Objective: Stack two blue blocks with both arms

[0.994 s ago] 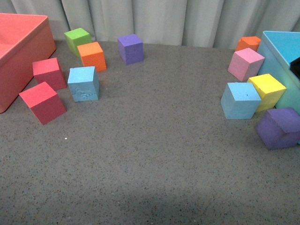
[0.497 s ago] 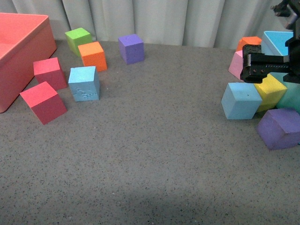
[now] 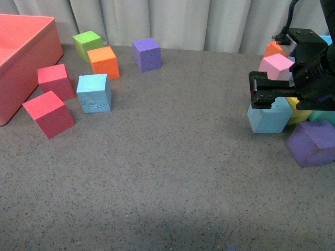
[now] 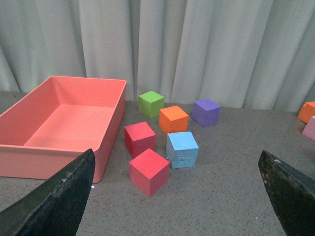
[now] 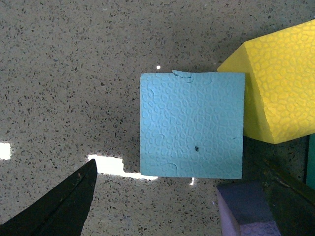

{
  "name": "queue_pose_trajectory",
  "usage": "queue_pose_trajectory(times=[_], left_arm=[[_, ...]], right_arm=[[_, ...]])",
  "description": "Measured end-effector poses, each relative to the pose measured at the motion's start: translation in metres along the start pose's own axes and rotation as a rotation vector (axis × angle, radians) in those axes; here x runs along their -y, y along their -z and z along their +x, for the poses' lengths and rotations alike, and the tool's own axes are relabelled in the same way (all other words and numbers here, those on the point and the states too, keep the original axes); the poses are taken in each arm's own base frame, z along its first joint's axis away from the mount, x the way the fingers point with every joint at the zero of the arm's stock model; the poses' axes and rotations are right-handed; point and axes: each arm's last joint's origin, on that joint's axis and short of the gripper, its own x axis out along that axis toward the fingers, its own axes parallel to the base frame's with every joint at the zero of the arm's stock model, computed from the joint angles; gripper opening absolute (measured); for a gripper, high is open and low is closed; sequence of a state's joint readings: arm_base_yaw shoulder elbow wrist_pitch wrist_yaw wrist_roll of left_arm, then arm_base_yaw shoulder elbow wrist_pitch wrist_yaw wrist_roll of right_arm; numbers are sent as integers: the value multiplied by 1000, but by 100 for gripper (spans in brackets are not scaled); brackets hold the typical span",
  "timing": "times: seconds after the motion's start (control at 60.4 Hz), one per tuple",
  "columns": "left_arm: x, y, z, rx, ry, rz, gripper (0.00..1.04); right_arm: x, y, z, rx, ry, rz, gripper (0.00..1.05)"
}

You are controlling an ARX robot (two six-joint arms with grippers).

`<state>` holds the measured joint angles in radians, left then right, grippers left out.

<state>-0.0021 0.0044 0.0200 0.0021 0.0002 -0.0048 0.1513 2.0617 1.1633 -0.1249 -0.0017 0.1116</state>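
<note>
The scuffed blue block (image 3: 94, 93) stands on the grey table at the left, between two red cubes and an orange one; the left wrist view also shows this block (image 4: 182, 149). The smooth blue block (image 3: 267, 119) with a tiny dot sits at the right. My right gripper (image 3: 271, 98) hovers just over it, open. In the right wrist view this block (image 5: 192, 125) lies flat between the spread fingers (image 5: 59, 206), untouched. My left gripper (image 4: 174, 196) is open, well back from the scuffed block, and out of the front view.
A large red bin (image 3: 26, 57) fills the far left. Red cubes (image 3: 48, 113), an orange cube (image 3: 103, 61), a green cube (image 3: 86, 43) and a purple cube (image 3: 146, 53) crowd the left back. A yellow cube (image 5: 275, 93) touches the smooth block's side, and a purple cube stands close by.
My right arm has come into the front view from the right and moved left and down over the smooth blue block. No block has shifted.
</note>
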Motion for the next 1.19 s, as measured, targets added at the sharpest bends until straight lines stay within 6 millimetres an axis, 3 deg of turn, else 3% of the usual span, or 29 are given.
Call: queue_pose_trajectory(times=[0.861,0.977,1.109,1.192], left_arm=[[0,0,0,0,0,0,98],[0,0,0,0,0,0,98],[0,0,0,0,0,0,98],[0,0,0,0,0,0,98]], right_arm=[[-2,-12,39,-77,17,33,95],[-2,-14,42,-86,40,30,81],[-3,-16,43,-100,52,26,56],[-3,-17,43,-104,52,27,50]])
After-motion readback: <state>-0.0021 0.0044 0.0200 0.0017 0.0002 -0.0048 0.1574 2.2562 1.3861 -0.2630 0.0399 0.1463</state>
